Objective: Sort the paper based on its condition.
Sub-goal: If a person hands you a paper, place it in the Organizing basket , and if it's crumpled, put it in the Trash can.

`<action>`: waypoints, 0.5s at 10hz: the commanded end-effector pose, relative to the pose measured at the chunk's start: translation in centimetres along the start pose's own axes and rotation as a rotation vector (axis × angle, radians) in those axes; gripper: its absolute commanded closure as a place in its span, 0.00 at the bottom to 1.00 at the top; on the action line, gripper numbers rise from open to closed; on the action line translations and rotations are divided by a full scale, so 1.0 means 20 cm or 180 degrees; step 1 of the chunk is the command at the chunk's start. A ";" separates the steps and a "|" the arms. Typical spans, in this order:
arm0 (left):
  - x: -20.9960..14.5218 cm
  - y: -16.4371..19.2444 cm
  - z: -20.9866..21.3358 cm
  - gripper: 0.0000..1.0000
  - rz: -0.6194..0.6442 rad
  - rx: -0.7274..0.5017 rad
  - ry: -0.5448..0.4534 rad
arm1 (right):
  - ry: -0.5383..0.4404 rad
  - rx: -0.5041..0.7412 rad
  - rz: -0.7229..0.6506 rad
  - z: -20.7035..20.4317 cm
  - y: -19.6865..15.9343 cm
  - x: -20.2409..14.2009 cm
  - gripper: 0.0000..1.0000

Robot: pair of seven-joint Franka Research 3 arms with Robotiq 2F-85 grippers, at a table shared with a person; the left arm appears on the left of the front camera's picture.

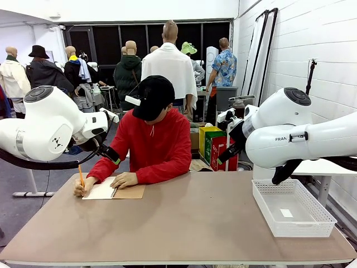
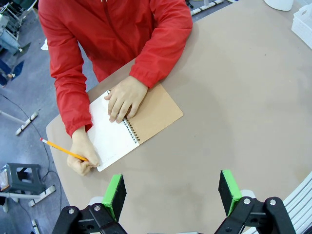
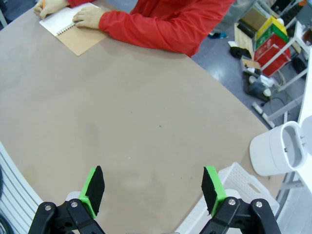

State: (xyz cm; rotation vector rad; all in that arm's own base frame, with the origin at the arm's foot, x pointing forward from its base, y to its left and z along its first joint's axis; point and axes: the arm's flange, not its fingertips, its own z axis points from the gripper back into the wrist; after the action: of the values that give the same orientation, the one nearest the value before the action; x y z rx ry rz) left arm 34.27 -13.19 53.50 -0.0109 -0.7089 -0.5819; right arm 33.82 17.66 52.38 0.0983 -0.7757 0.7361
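left claw (image 2: 172, 189): green pads wide apart, nothing between them; hangs above bare counter, just off the near edge of the notebook.
right claw (image 3: 152, 186): pads wide apart, nothing held; over open counter, with a corner of the basket below one pad.
counter (image 2: 234, 97): matt brown-grey top with rounded corners and faint scuffs.
paper: the white page (image 2: 113, 140) lies open and flat in the spiral notebook (image 2: 158, 109), at the far left corner of the counter, with the brown cover folded out beside it.
person: red jacket (image 1: 159, 145), seated at the far side; one hand (image 2: 124, 100) flat on the page at the coil, the other hand (image 2: 83, 158) at the page's corner, gripping an orange pencil (image 2: 63, 150).
basket (image 1: 304, 228): white mesh, near the right edge of the counter, well apart from the notebook; a small white piece (image 1: 286, 213) lies on its floor, cannot tell what.
room: white block wall (image 1: 329, 50) on the right, grey floor, yellow, green and red boxes (image 1: 215, 145) behind the counter.
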 end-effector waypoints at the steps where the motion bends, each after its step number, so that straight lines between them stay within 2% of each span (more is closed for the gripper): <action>1: 0.00 0.00 0.01 0.00 -0.0012 -0.0001 -0.0022 | -0.0001 0.0007 -0.0002 0.00 0.00 0.00 0.00; 5: 0.00 0.00 0.01 0.00 -0.0012 -0.0001 -0.0022 | -0.0001 0.0007 -0.0002 0.00 0.00 0.00 0.00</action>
State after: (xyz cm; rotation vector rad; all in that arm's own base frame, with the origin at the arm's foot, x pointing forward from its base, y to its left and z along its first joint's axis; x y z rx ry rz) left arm 34.27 -13.19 53.50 -0.0109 -0.7089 -0.5819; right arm 33.82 17.66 52.38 0.0983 -0.7757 0.7361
